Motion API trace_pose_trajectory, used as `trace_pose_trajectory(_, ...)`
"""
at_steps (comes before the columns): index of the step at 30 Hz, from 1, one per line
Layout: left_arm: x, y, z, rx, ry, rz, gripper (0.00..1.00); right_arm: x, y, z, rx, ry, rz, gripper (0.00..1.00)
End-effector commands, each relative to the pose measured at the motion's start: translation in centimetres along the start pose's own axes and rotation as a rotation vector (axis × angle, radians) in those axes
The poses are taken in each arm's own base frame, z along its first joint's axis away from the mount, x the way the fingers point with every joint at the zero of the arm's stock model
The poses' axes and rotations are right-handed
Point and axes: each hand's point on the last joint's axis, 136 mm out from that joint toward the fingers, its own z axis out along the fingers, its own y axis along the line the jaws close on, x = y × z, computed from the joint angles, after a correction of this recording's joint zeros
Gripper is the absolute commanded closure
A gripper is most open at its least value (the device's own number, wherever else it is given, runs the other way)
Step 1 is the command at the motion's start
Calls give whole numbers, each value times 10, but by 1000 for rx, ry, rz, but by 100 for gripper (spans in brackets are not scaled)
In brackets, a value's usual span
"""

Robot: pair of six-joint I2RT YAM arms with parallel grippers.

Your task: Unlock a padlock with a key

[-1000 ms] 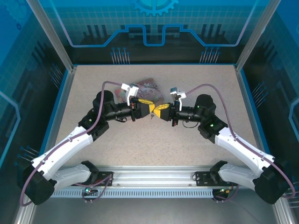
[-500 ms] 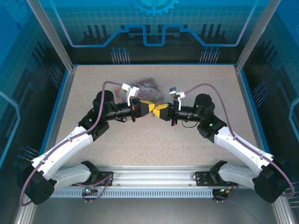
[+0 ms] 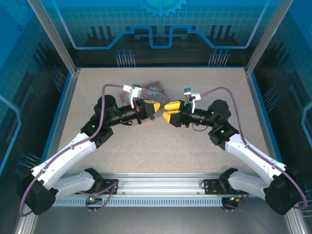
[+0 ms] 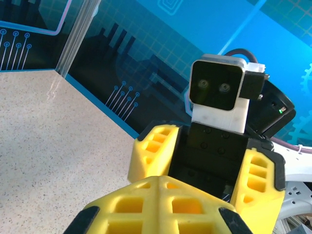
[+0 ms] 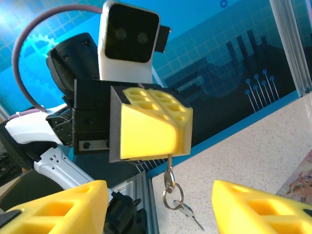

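Speckled table (image 3: pixel 161 146) below; the left gripper (image 5: pixel 168 146) is clamped on the key (image 5: pixel 169 178), right gripper (image 3: pixel 171 111) gapes empty. Next it needs the key passed to the right gripper, I reckon

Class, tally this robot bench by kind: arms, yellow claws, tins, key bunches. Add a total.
Arms: 2, left arm, right arm
Claws: 2, left claw, right claw
Pink tin: 1
Key bunch: 1
Total: 6
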Motion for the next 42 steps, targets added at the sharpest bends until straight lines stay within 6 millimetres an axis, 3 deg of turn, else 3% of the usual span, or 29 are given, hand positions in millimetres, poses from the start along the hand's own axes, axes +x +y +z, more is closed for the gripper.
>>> trace_pose_trajectory(1, -14, -12, -3, 24, -48, 22, 100, -2, 10, 9, -56, -2, -15, 41)
trace_pose_trajectory(20, -11, -9, -6, -2, -38, 31, 100, -1, 10, 25, -55, 25, -3, 74)
trace_pose_trajectory(42, -9, -8, -6, -9, -34, 30, 100, 0, 9, 20, -35, 25, 2, 81)
